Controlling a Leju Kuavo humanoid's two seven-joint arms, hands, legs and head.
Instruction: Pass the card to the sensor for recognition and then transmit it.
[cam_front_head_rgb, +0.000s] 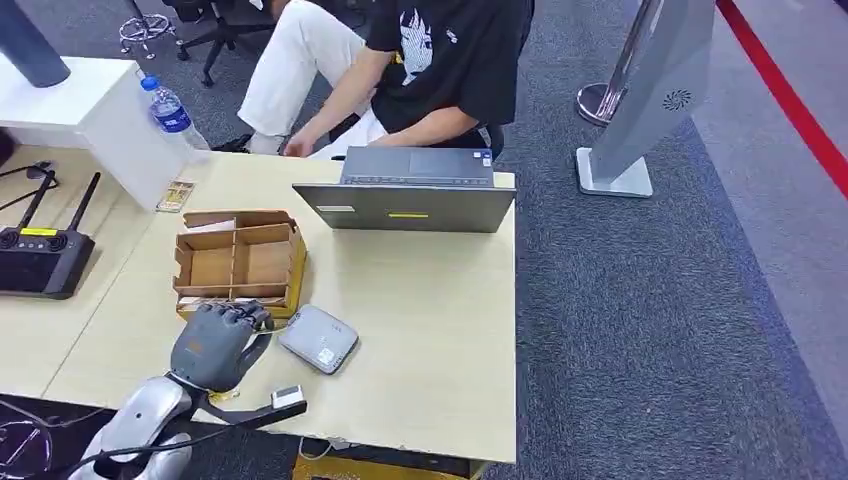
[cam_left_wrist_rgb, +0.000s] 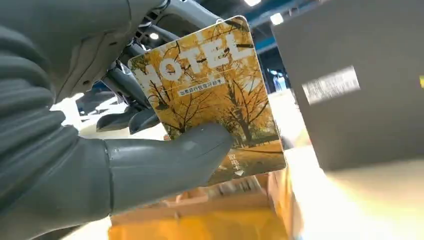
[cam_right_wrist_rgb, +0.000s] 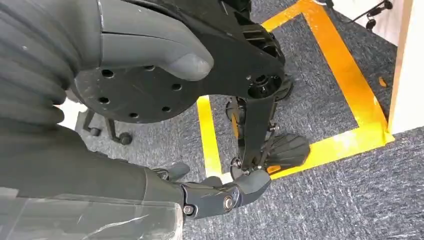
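Risk comes mostly from the grip: the left hand (cam_front_head_rgb: 213, 343) pinches the hotel card (cam_left_wrist_rgb: 210, 95) between thumb and fingers, near the cardboard box (cam_front_head_rgb: 240, 262) and just beside the grey sensor (cam_front_head_rgb: 318, 338) on the table (cam_front_head_rgb: 430, 330). If the card slips or meets the sensor tilted, the reading may fail. The right hand (cam_right_wrist_rgb: 150, 60) hangs over the floor, holding nothing, fingers loosely curled.
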